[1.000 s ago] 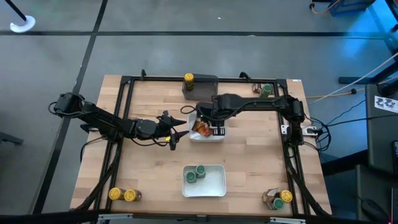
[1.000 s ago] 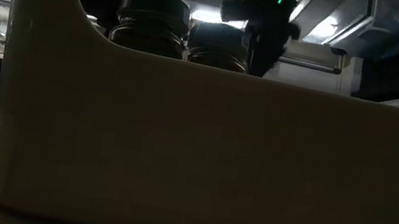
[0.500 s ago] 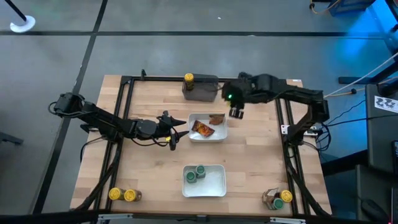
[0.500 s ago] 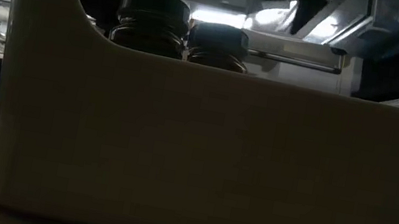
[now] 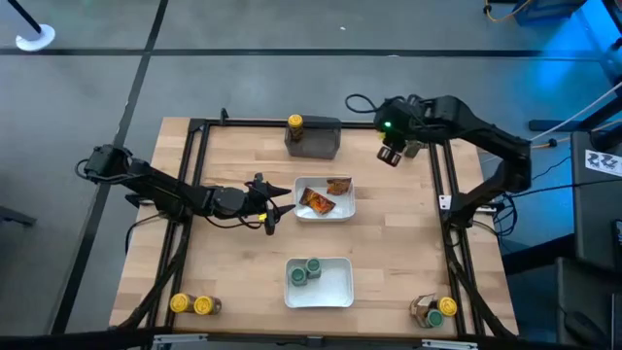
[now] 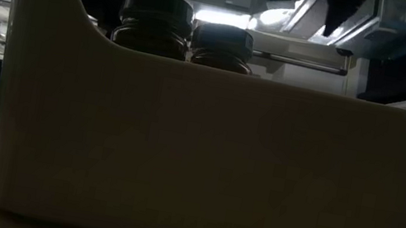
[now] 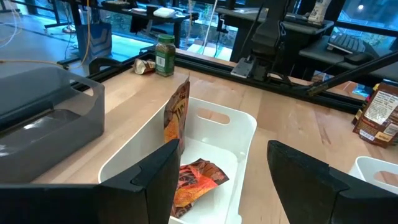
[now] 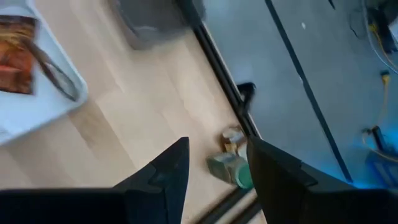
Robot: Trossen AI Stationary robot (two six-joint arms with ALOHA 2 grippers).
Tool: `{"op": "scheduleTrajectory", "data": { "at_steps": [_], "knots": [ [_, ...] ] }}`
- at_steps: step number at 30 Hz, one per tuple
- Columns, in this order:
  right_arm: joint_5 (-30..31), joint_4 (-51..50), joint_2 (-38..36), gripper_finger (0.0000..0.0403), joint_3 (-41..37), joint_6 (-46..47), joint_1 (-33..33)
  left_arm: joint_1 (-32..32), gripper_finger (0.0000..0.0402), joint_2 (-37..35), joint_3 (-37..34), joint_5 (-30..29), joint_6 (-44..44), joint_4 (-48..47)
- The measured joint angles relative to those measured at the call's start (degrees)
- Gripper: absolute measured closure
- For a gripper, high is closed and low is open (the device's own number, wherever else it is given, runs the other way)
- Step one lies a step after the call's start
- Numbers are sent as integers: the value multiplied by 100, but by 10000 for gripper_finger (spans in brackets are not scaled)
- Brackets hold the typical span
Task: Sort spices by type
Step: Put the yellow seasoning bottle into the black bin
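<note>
Two sachets (image 5: 324,194) lie in the middle tray (image 5: 344,211); two jars (image 5: 307,269) stand in the near tray (image 5: 337,288) on the worktop (image 5: 389,253).

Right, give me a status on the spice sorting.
Done: two sachets in the centre tray, two green-lid jars in the near tray. In hand: right gripper, empty, above the far-right green-lid jar. Left: yellow-lid jars and the near-right pile.
</note>
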Motion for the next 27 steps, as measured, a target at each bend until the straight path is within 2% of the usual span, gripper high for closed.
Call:
{"op": "scheduleTrajectory", "data": {
  "at_steps": [5,10,16,21,27],
  "knots": [
    [220,442,-917,240,-1276,242,-9,0,178,0,1,0,-29,-3],
    [-243,1800,-2047,240,-2885,387,202,0,178,0,1,1,-48,-11],
    [-329,3478,-3092,240,-4461,389,797,8,178,0,0,0,-190,-20],
    [-431,4907,-3531,240,-5427,88,1383,112,178,0,-1,2,-208,113],
    [-433,5771,-3533,240,-6078,-162,1904,434,178,0,54,0,208,1202]
  ]
}}
